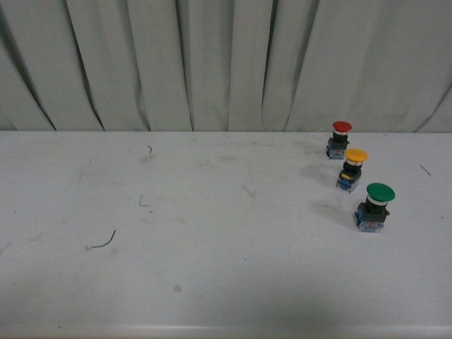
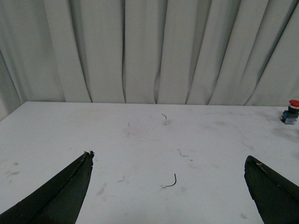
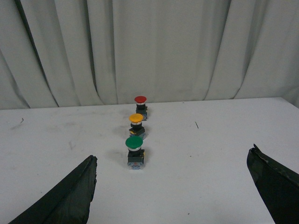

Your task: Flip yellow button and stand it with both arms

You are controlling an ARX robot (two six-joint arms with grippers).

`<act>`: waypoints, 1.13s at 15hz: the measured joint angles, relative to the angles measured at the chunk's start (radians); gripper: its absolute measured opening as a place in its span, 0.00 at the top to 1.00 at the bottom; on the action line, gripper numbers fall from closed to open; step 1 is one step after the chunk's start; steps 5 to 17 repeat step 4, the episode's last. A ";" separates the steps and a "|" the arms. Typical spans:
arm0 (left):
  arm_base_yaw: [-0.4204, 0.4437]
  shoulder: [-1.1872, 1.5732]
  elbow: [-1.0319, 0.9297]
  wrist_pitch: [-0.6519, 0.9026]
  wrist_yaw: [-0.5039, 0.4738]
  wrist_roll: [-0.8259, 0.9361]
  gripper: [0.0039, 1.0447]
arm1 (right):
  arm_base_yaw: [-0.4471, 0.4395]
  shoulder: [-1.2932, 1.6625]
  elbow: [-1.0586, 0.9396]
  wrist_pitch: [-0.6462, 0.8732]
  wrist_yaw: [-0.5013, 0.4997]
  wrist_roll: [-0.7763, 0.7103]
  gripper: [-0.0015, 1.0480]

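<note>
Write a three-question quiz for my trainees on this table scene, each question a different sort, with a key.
1. True or false: the yellow button lies on its side.
2. Which button stands nearest the curtain? A green button B red button C yellow button
3. Fill in: both grippers, left gripper and right gripper, are ____ and hold nothing.

Key
1. False: it stands cap up on the table.
2. B
3. open

The left gripper (image 2: 168, 179) is seen spread wide above the table (image 2: 140, 140); a red button (image 2: 290, 112) stands far off.
</note>
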 joint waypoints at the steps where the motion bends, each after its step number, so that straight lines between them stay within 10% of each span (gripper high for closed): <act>1: 0.000 0.000 0.000 0.000 0.000 0.000 0.06 | 0.000 0.000 0.000 0.000 0.000 0.000 0.06; 17: 0.000 0.000 0.000 0.000 0.000 0.000 0.06 | 0.000 0.000 0.000 0.000 0.000 0.000 0.06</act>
